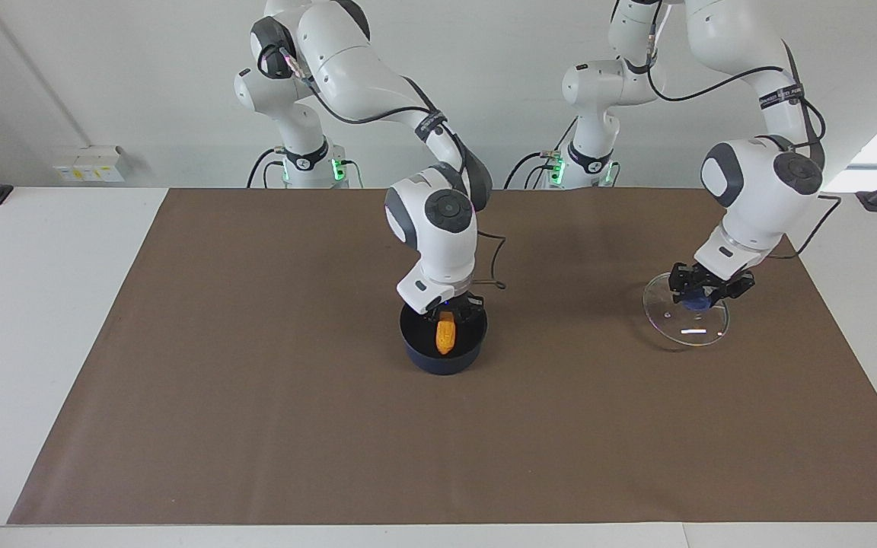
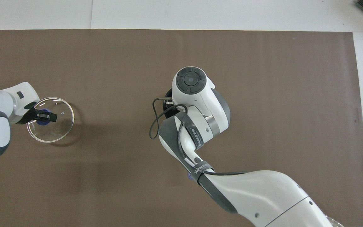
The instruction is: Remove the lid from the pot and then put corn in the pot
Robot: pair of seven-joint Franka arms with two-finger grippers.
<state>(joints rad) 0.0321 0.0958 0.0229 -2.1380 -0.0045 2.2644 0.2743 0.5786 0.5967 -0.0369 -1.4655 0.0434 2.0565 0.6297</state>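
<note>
I see my right gripper (image 1: pixel 447 313) down in the small dark navy-blue pot (image 1: pixel 443 356) at the middle of the brown mat (image 1: pixel 256 380) on the worktop, jaws clamped on the small orange-yellow corn cob (image 1: pixel 445 337), which hangs upright inside the pot. My left gripper (image 1: pixel 701 293), toward the left arm's end, has its jaws shut on the blue knob of the round clear glass lid (image 1: pixel 686 323), low over the mat.
</note>
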